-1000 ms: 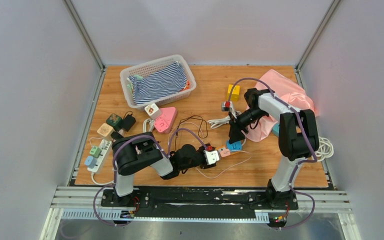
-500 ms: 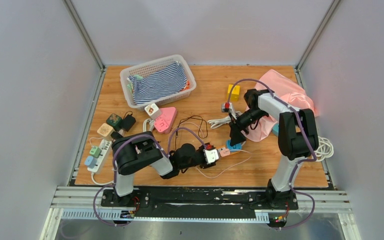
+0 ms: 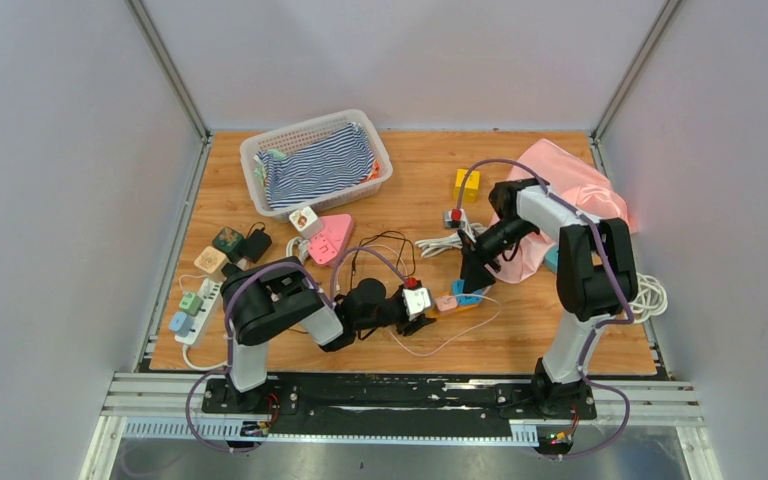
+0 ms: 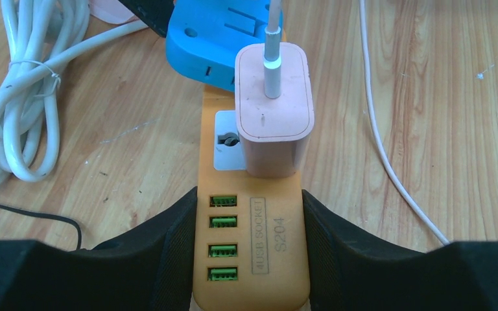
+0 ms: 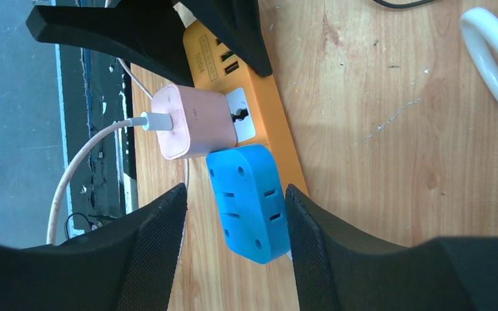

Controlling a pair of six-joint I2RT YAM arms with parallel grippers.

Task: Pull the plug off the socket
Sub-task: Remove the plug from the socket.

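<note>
An orange socket strip (image 4: 253, 259) with green USB ports lies on the wooden table, and my left gripper (image 4: 251, 253) is shut on its near end. A pink charger plug (image 4: 273, 123) with a white cable sits in it. A blue plug adapter (image 5: 249, 201) is plugged in at the far end. My right gripper (image 5: 237, 220) straddles the blue adapter from above, open: one finger is close against it and a gap shows on the other side. In the top view the strip (image 3: 440, 300) lies between both grippers near the table's front middle.
A white basket (image 3: 260, 150) holds striped cloth at the back left. Pink cloth (image 3: 570, 190) lies at the back right, near a yellow block (image 3: 467, 184). A coiled white cord (image 4: 19, 97) lies beside the strip. Small adapters and a white power strip (image 3: 192, 305) crowd the left edge.
My left gripper has held the orange strip almost in place. The right gripper has stayed over the blue adapter, barely moving.
</note>
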